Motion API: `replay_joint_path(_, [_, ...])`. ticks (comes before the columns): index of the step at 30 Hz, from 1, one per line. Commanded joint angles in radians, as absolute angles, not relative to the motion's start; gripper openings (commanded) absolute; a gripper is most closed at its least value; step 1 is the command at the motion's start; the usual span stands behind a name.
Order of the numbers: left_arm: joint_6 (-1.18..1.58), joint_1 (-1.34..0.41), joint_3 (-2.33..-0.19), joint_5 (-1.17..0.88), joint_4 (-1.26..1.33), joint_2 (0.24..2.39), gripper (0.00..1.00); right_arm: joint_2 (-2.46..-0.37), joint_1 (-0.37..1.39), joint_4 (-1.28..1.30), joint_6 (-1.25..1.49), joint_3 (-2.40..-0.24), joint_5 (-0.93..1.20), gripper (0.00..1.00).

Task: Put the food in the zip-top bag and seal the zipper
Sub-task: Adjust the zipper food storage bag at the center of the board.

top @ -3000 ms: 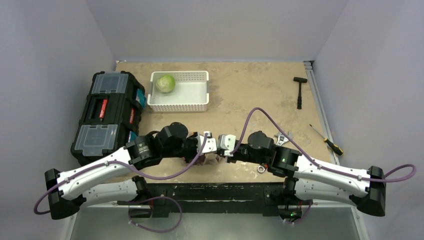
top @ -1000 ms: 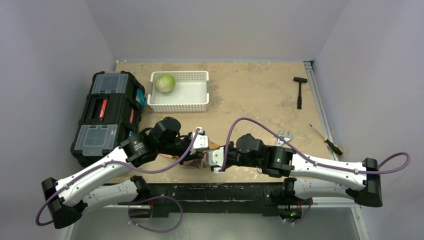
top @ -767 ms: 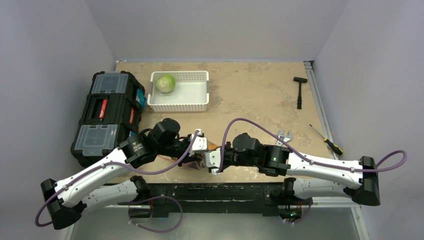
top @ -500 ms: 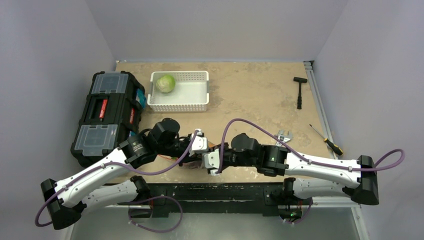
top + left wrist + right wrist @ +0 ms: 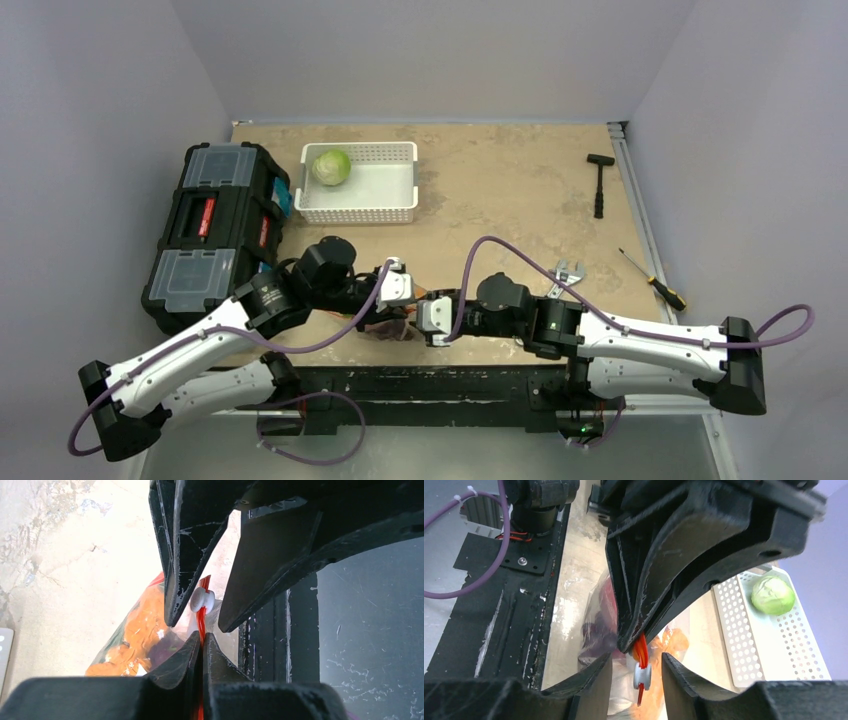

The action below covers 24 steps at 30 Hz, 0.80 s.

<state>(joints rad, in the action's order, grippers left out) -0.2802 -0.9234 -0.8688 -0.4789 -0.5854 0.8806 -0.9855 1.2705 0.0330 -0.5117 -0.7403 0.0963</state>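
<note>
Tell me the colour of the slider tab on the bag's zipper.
White slider, riding the orange-red zipper; clearest in the left wrist view.

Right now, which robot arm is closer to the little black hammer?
The right arm. The hammer lies at the far right of the table, straight beyond that arm. The left arm lies along the opposite side, beside the black toolbox.
</note>
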Motion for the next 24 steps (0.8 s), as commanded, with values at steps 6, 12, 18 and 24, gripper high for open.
replay_joint_path(6, [-0.299,-0.928,-0.869,-0.513,-0.511,0.841,0.0,-0.969,1.266,-0.09,-0.475,-0.698,0.046,0.19])
replay_joint_path(12, [-0.205,-0.925,-0.943,-0.514,-0.591,0.867,0.46,-0.968,1.266,-0.048,-0.481,-0.713,0.055,0.0])
replay_joint_path(18, [-0.124,-0.759,-1.048,-0.75,-0.704,0.919,0.61,-0.916,1.266,-0.002,-0.478,-0.715,0.099,0.0])
replay_joint_path(24, [-0.154,-0.664,-1.106,-0.862,-0.802,1.041,0.43,-0.894,1.266,-0.002,-0.476,-0.707,0.1,0.0])
